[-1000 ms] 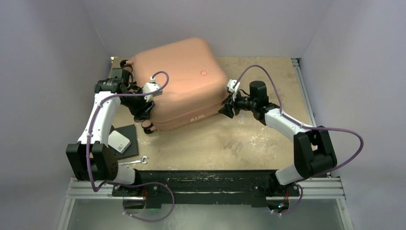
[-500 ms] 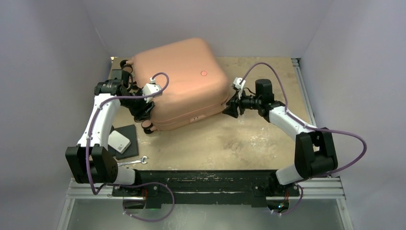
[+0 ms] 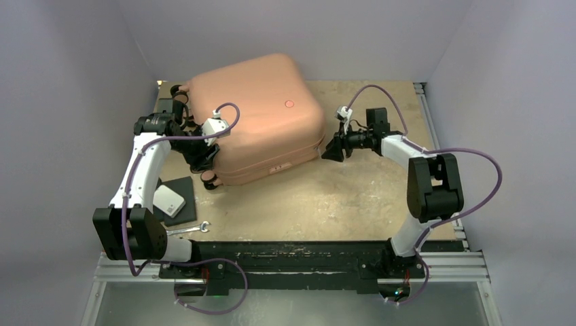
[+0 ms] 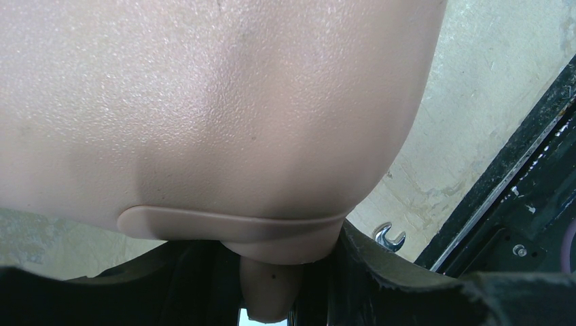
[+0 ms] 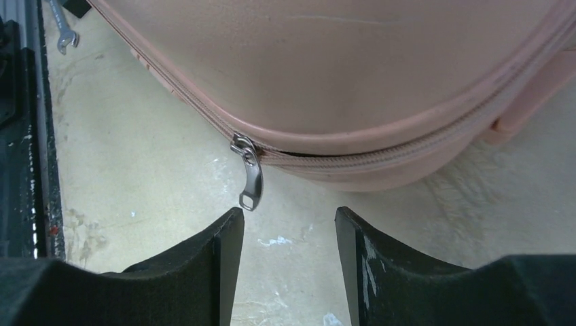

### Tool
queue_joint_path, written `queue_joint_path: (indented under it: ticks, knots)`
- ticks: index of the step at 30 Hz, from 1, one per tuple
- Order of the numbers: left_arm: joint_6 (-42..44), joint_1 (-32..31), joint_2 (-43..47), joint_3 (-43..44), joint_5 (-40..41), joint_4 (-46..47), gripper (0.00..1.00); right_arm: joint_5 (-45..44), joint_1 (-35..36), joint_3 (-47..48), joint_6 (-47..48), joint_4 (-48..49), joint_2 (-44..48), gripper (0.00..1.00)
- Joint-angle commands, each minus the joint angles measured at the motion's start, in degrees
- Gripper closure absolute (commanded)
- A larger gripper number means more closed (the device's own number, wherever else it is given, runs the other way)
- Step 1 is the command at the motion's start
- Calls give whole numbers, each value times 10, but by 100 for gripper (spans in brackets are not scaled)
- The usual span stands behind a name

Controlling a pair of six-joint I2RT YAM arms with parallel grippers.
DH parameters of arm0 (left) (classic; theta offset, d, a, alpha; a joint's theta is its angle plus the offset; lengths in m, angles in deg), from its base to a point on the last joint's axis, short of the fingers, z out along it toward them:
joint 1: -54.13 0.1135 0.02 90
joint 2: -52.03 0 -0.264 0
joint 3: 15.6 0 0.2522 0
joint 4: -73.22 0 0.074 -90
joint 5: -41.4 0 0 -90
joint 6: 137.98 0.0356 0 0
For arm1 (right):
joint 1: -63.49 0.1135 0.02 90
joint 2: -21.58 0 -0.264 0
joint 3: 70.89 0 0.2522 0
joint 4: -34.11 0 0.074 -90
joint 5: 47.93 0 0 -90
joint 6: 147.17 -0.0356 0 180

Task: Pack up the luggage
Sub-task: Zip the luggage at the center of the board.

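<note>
**Left grip unclear, right jaws open at the zipper**

The left gripper (image 4: 272, 302) I cannot read well. In its wrist view, only the dark tips of the fingers (image 4: 380, 272) show at the bottom edge. A small pink stub (image 4: 270, 288) on the luggage (image 3: 258, 112) sits between them. The jaws stand apart on both sides of this stub, but I cannot tell if they press on it. From above, the left arm covers the contact, and the shell fills over half of the wrist picture.

The right gripper (image 5: 289, 217) is clear to me. Its jaws are apart and hold nothing. A metal zipper pull (image 5: 251, 178) hangs just in front of the left fingertip and does not touch it. A thin dark gap shows in the seam beside the slider, and I cannot see what is inside it.

The luggage lies flat at the back left of the table (image 3: 326, 204), turned a little, with the lid down. It is salmon pink, with a grainy shell, rounded corners and a small round mark (image 3: 289, 104) on top. Its wheels (image 3: 209, 180) point toward the left arm.

Near the left base lie a black pad (image 3: 183, 190) with a white box (image 3: 168, 201) on it, and a wrench (image 3: 192, 229).
</note>
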Motion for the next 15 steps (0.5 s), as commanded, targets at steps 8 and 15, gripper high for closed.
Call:
queue_joint_path:
  ticks: [8,15]
  knots:
    - [-5,-2,15,17,-24,-15,100,66,29,40,6,-10,-29,41]
    - [-6,-2,15,17,-27,-17,100,63,48,52,-45,28,-46,41]
